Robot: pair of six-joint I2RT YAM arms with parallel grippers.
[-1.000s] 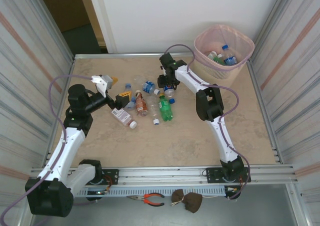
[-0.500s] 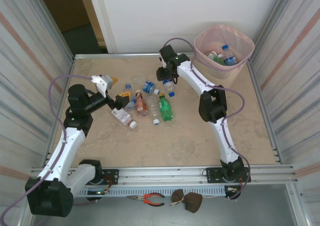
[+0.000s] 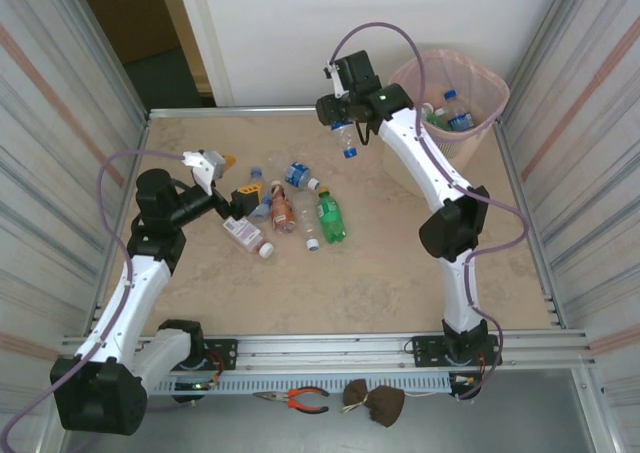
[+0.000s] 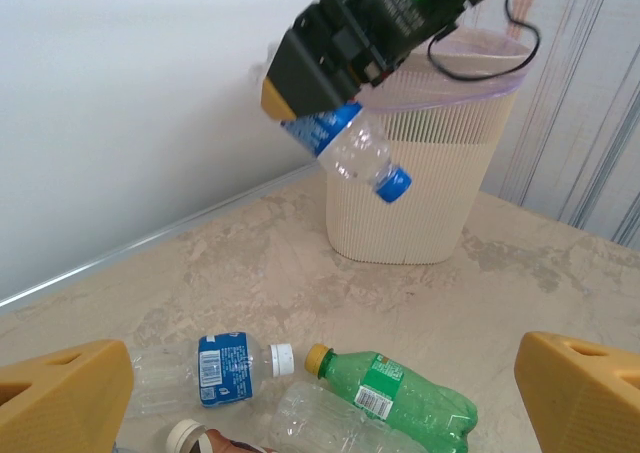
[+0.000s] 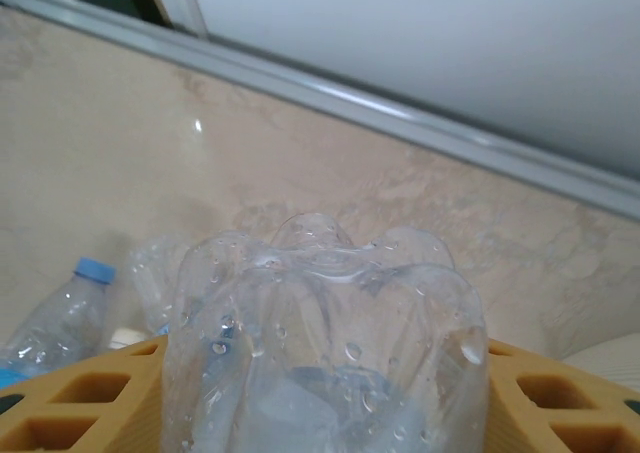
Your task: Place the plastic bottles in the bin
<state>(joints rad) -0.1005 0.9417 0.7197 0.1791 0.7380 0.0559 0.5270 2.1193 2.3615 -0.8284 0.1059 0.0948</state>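
My right gripper (image 3: 345, 125) is raised beside the bin, shut on a clear bottle with a blue label (image 3: 348, 141), its blue cap hanging down. The right wrist view looks onto that bottle's base (image 5: 325, 333) between the yellow fingers (image 5: 70, 413). The pale pink bin (image 3: 470, 78) stands at the far right corner with a few bottles (image 3: 452, 113) inside. A pile of bottles lies mid-table: green (image 3: 330, 218), orange-brown (image 3: 282, 211), red-labelled (image 3: 247, 235), blue-labelled (image 3: 297, 175). My left gripper (image 3: 240, 175) hovers open at the pile's left side, facing the green bottle (image 4: 395, 393) and the blue-labelled one (image 4: 225, 365).
Corrugated metal walls close in the table on both sides, and a white wall with a metal sill (image 3: 250, 111) runs along the back. A clear bottle with a blue cap (image 5: 55, 318) hangs in the air below the right wrist. Bare marble surface (image 3: 380, 273) stretches in front of the pile.
The right arm has lifted the blue-labelled clear bottle off the table, rising and swinging back toward the bin. The left arm and the pile have stayed put.
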